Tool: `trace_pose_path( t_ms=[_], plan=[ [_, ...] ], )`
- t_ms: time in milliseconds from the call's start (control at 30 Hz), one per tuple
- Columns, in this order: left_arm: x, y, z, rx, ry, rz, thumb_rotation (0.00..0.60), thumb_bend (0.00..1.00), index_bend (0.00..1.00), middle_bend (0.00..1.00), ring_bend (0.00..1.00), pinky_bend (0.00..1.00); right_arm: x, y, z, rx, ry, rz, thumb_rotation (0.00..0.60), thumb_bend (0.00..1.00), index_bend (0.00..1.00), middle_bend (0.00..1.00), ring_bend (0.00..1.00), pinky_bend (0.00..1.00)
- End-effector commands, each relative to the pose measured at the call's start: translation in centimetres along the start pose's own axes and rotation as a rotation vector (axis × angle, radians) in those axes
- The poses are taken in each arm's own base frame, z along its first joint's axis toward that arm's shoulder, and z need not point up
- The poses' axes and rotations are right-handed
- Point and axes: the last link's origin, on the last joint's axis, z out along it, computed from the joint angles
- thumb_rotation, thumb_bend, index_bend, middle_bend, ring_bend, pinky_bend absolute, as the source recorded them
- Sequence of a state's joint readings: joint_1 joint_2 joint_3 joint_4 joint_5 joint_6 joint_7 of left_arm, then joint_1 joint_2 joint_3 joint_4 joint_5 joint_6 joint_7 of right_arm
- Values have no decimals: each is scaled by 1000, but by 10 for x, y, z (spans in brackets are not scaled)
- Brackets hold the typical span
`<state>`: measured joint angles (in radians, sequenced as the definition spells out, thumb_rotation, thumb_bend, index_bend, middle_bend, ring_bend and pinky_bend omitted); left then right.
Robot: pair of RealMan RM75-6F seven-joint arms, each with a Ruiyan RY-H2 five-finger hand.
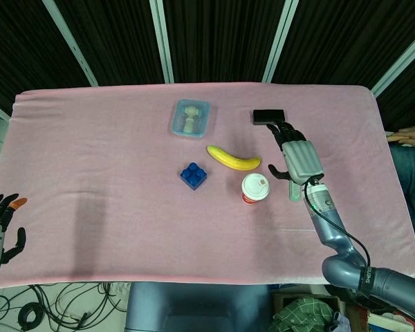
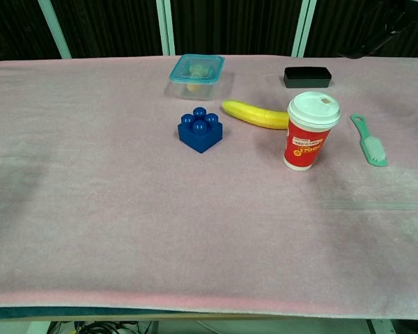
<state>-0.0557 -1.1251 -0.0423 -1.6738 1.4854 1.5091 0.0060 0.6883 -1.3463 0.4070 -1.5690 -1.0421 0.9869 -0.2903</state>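
Right robot hand (image 1: 297,156) hovering over the far right part of the table (image 1: 90,173), palm down, back of the hand facing the head camera, fingers stretched forward and slightly apart, gripping nothing. Fingertips (image 1: 280,130) pointing toward the black box (image 1: 268,116) at the far edge and reaching just short of it. Thumb sticking out to the side toward the paper cup (image 1: 254,188). Forearm running back and down to the near right edge, bending at the elbow just inside the table's near edge. Hand missing from the chest view.

Green brush (image 1: 294,191) lying just under the wrist, mostly hidden in the head view; in the chest view showing whole, flat on the pink cloth, handle pointing away, bristle end nearer, right of the cup and apart from it. Cup standing upright, white lid on, red sleeve below. Banana (image 1: 234,159) lying just behind the cup, close to it; touching or not cannot be told. Blue toy brick (image 1: 194,175) sitting left of the cup, studs up. Clear lidded container (image 1: 191,118) resting farther back, behind the brick.

Left robot hand (image 1: 0,225) hanging off the near left edge of the table, fingers spread and loosely bent, holding nothing, well apart from everything on the cloth.
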Motion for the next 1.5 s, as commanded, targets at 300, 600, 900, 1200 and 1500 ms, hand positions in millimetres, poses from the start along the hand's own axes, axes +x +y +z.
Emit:
trace_pose_path(
  t_ms=[300,600,900,1200,1500],
  plan=[
    [1,-1,-1,5,2,-6,600,580,191,109,23,0,7,-9,-7,16,-5,-3,600,249,37,0,0,156],
    [-1,0,0,4,-8,-1,600,581,190,109,23,3,6,-4,-13,-5,-4,-34,600,256,37,0,0,156],
    [0,0,0,5,-9,-3,600,581,190,108,23,3,0,-2,-20,-2,2,-114,600,258,37,0,0,156],
    [1,-1,-1,6,-11,-5,600,581,190,109,23,3,5,13,-38,-87,-22,-116,600,259,37,0,0,156],
    [-1,0,-1,7,-17,-1,600,581,190,108,23,3,3,26,-90,-195,-139,-106,600,248,47,0,0,156]
  ],
)
